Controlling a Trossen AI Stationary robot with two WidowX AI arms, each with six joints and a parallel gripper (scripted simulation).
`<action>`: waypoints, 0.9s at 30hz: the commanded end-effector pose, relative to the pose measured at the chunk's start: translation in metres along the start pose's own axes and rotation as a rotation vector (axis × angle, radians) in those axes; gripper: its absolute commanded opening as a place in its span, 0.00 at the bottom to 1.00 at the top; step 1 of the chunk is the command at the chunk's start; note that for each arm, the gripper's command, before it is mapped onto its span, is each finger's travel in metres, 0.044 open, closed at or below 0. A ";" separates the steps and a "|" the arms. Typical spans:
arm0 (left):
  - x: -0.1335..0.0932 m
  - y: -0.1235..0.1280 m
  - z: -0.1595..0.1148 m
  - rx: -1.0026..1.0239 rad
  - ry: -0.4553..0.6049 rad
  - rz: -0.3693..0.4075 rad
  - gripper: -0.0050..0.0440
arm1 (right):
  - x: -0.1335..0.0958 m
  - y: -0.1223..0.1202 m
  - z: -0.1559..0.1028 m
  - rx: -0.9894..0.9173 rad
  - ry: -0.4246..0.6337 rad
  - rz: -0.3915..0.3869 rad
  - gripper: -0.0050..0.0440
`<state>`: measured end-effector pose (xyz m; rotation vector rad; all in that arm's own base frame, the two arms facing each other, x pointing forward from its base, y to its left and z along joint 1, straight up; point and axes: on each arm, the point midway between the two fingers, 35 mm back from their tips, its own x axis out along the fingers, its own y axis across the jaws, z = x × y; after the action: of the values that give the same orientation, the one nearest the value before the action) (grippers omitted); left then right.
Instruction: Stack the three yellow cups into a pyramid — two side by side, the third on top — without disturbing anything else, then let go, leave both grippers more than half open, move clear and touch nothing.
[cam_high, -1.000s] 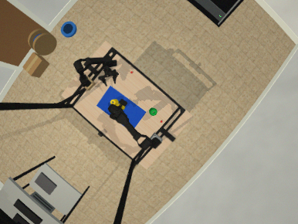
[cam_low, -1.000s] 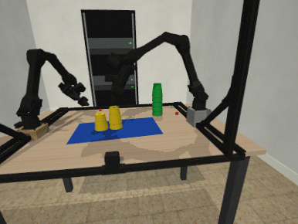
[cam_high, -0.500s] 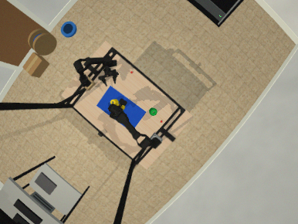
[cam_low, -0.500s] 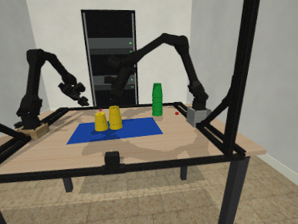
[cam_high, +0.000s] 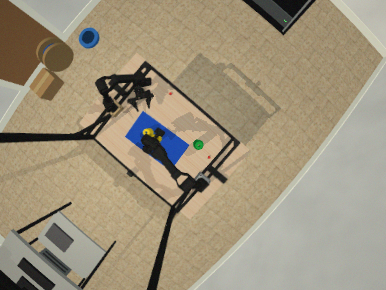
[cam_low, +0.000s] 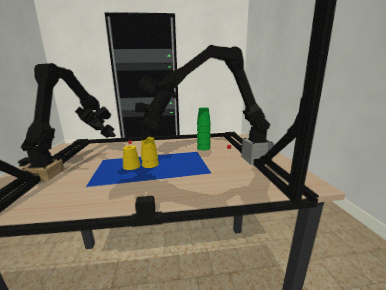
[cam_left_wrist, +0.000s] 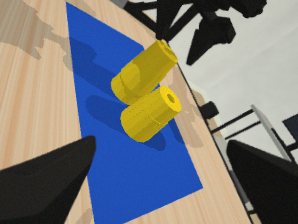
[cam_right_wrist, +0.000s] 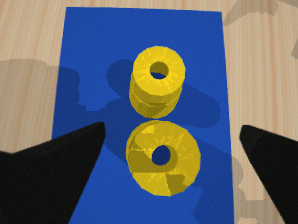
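The three yellow cups seem to be on the blue mat (cam_high: 178, 147) (cam_low: 185, 167) (cam_left_wrist: 125, 185) (cam_right_wrist: 200, 30), around the middle of the top view. In the exterior view, a shorter yellow cup form (cam_high: 148, 132) (cam_low: 131, 158) (cam_left_wrist: 150, 115) (cam_right_wrist: 157, 80) stands upright left of center, and a taller yellow cup stack (cam_high: 159, 138) (cam_low: 149, 153) (cam_left_wrist: 145, 72) (cam_right_wrist: 163, 157) stands just to its right, the seam on it looking like one cup set over another. Both narrow ends point up, each with a hole in it. The right gripper (cam_high: 154, 135) (cam_low: 149, 129) (cam_left_wrist: 175, 53) (cam_right_wrist: 171, 130) hangs over the taller stack with its fingers spread wide and nothing between them; in its wrist view the fingertips sit at the left and right, apart from the yellow tops. The left gripper (cam_high: 143, 107) (cam_low: 109, 125) (cam_left_wrist: 161, 144) is wide open and empty too, held above the table (cam_high: 120, 151) (cam_low: 75, 200) left of the cups in the exterior view, well off them. A green cup tower (cam_high: 198, 144) (cam_low: 203, 129) stands upright right of center, beyond the mat. One small red object (cam_high: 170, 93) (cam_low: 130, 142) shows above center in the top view, and another small red object (cam_high: 209, 157) (cam_low: 229, 146) is near the tower's lower right there.
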<state>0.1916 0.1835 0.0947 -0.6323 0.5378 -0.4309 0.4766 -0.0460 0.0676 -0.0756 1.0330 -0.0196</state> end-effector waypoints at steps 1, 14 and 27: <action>0.000 0.000 0.000 0.002 -0.002 0.000 1.00 | 0.012 0.002 -0.010 -0.005 0.016 0.008 1.00; 0.000 0.000 0.000 0.002 -0.002 0.000 1.00 | 0.018 0.003 -0.013 -0.005 0.016 0.008 0.90; 0.000 0.000 0.000 0.002 -0.002 0.000 1.00 | 0.018 0.003 -0.013 -0.005 0.016 0.008 0.66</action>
<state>0.1915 0.1837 0.0947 -0.6325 0.5376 -0.4303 0.4739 -0.0455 0.0462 -0.0752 1.0501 -0.0168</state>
